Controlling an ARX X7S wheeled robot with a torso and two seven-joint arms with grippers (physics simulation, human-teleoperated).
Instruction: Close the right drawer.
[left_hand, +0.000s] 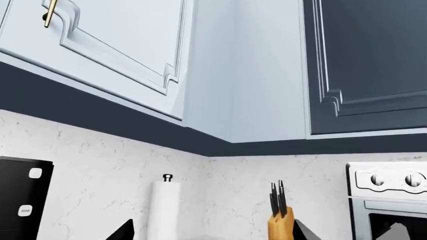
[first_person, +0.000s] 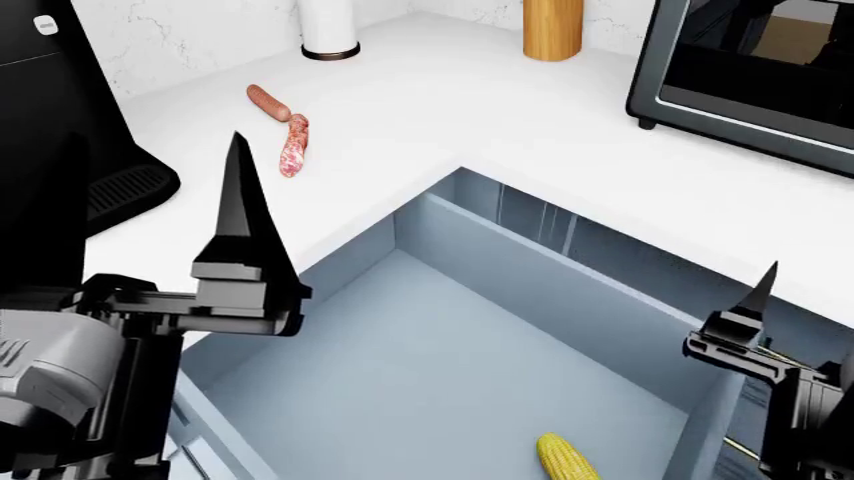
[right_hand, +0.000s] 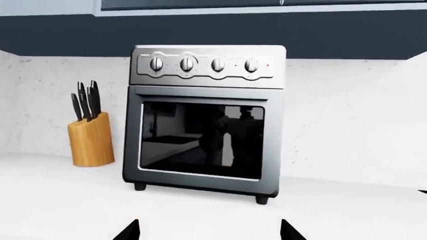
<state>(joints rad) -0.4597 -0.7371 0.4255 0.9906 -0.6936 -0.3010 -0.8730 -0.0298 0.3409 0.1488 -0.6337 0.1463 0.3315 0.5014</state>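
The right drawer (first_person: 441, 340) stands pulled far out under the white countertop (first_person: 441, 110). Its light blue-grey box is open to the head view, with a corn cob (first_person: 567, 458) lying near its front. Its front panel and brass handle are partly in view. My left gripper (first_person: 238, 225) hangs over the drawer's left side, fingers pointing up. In its wrist view (left_hand: 213, 232) the tips stand wide apart with nothing between them. My right gripper (first_person: 754, 320) is over the drawer's right side. Its wrist view (right_hand: 210, 231) also shows it open and empty.
Two sausages (first_person: 294, 148) lie on the counter. A paper towel roll (first_person: 327, 25) and a knife block (first_person: 553, 28) stand at the back. A toaster oven (first_person: 747, 60) stands at the right, a black coffee machine (first_person: 54, 120) at the left. Wall cabinets (left_hand: 120, 45) hang above.
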